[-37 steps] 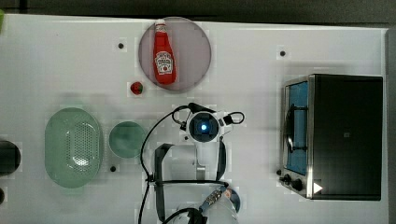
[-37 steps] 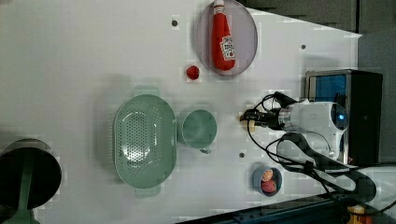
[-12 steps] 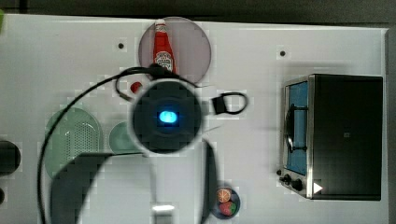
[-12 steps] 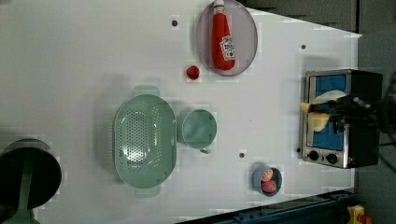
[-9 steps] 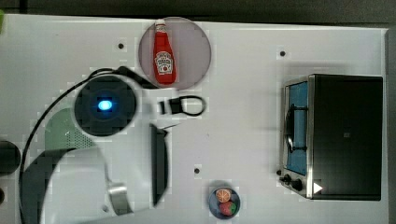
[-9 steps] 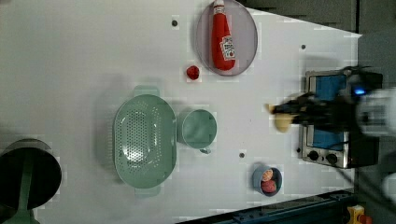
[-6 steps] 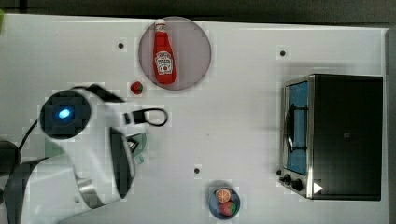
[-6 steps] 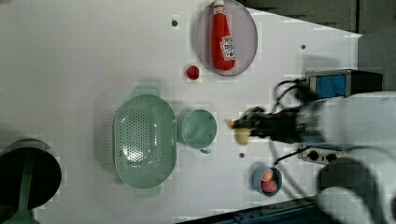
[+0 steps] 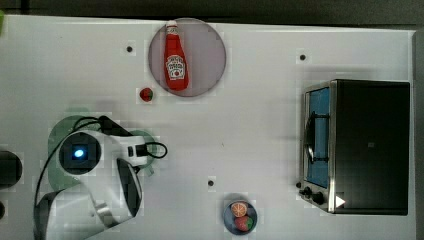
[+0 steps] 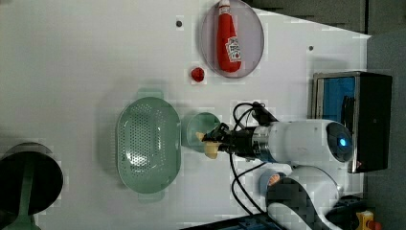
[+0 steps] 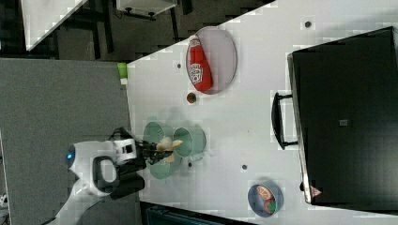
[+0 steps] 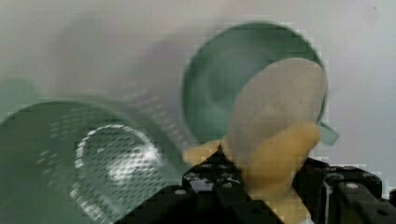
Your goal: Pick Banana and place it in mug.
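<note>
The banana (image 10: 210, 145) is pale yellow with a peeled tip, and my gripper (image 10: 221, 142) is shut on it. It hangs above the rim of the small teal mug (image 10: 200, 128), on the side away from the colander. In the wrist view the banana (image 12: 275, 135) sits between the black fingers (image 12: 322, 175), its tip overlapping the mug's (image 12: 219, 79) opening. The right view shows the banana (image 11: 169, 144) above the top of the mug (image 11: 191, 140). In the top view my arm covers most of the mug (image 9: 148, 138).
A pale-green perforated colander (image 10: 148, 143) stands right beside the mug. A ketchup bottle (image 9: 175, 57) lies on a round plate (image 9: 210, 55), with a small red thing (image 9: 146, 94) near it. A toaster oven (image 9: 370, 145) is at the top view's right, a fruit bowl (image 9: 240, 216) near the front edge.
My arm picked up the banana in the middle of the table and carried it to the mug. Nothing else has moved.
</note>
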{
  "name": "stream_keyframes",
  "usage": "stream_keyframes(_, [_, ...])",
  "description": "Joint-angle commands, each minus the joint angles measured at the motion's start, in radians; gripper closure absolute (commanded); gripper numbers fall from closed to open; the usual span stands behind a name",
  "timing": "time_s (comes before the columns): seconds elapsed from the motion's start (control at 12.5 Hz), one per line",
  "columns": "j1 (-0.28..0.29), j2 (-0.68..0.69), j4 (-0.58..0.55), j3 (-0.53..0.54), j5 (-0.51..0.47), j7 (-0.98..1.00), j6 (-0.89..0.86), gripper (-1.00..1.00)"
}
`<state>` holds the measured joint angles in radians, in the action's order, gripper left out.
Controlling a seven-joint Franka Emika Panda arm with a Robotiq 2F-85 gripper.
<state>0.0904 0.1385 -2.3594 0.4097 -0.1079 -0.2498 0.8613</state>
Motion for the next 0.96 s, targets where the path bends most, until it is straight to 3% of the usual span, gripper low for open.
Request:
stream_keyframes(0.08, [-0.031,0.044,0.021,-0.011,0.009,-0.079,0.042,-0.01])
stream_keyframes(0.4, [-0.031,0.064,0.021,-0.011,0.009,-0.079,0.072,-0.90])
stream_keyframes(0.48, [-0.032,0.062,0.024,-0.012,0.009,-0.079,0.073,-1.00])
stream_keyframes(0.72, [-0.042,-0.004,0.058,-0.028,0.008,-0.079,0.051,-1.00])
stream_keyframes(0.96, [-0.056,-0.142,0.145,-0.079,0.009,-0.040,-0.183,-1.00])
